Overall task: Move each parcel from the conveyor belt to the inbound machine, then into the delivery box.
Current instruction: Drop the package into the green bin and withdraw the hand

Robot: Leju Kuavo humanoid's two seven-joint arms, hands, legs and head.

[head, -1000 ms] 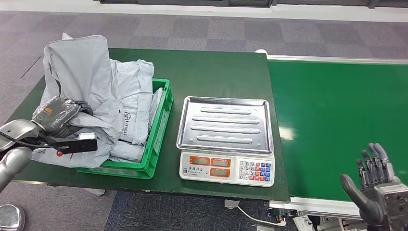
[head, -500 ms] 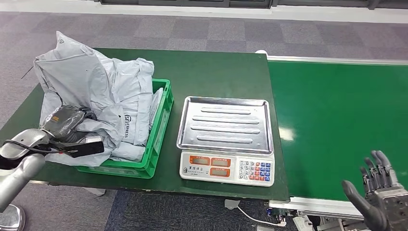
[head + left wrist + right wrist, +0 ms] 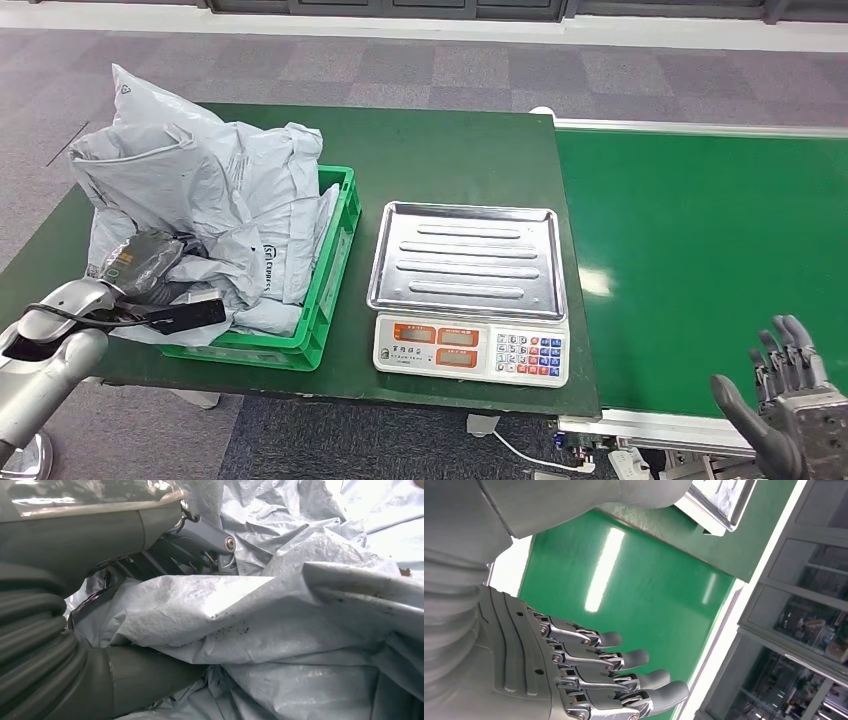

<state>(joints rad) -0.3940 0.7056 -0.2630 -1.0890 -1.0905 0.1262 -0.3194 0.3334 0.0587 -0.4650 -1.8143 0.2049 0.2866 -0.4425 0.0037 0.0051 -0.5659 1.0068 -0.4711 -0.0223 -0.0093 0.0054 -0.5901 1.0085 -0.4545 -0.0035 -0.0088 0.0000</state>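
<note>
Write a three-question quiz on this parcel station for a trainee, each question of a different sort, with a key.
1. True or false: a parcel lies on the scale's steel tray.
2. Which hand is at the grey parcels in the green crate? A. the left hand B. the right hand C. both
3. Fill in: the right hand hangs with fingers apart, holding nothing, over the near edge of the green ____.

Key
1. False: the tray is bare.
2. A: the left hand is in among the parcels.
3. Conveyor belt.
</note>
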